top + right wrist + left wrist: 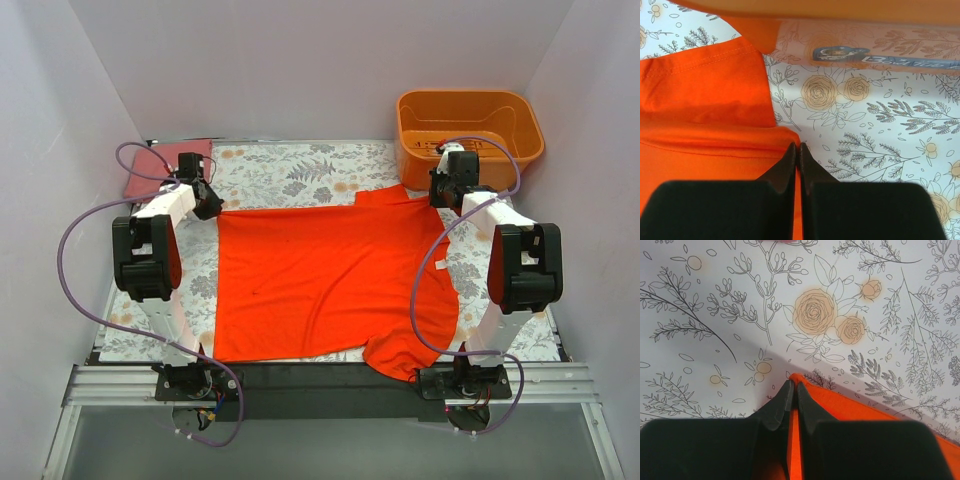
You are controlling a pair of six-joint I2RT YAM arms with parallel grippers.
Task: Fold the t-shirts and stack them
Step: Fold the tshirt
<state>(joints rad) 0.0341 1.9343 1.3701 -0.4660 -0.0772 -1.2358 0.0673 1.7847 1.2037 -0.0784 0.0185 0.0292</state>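
**Both claws clamped on the far edge of the orange-red shirt**

Left claw (794,385): its two black fingers are pressed together on the far-left corner of the vivid orange-red cloth t-shirt (320,280), and a thin strip of orange cloth shows between them in the left wrist view. The pinched corner sits just off the white sheet printed with grey leaves and pale orange roses (290,165) that covers the table.

Right claw (797,147): its fingers are likewise together, nipping the shirt's far edge on the right side, just beside the far sleeve. In the right wrist view a fold of cloth runs leftward from the fingertips, with the sleeve lying above it.

Between the two claws the shirt lies spread flat across the middle of the sheet. Its straight hem is at the left, and its second sleeve hangs toward the near right edge.

Just beyond the right claw stands the rigid orange plastic tub (520,120), in the far right corner. At the far left corner, behind the left claw and apart from the spread shirt, lies the duller pinkish-red folded shirt (150,170), partly hidden by the arm.
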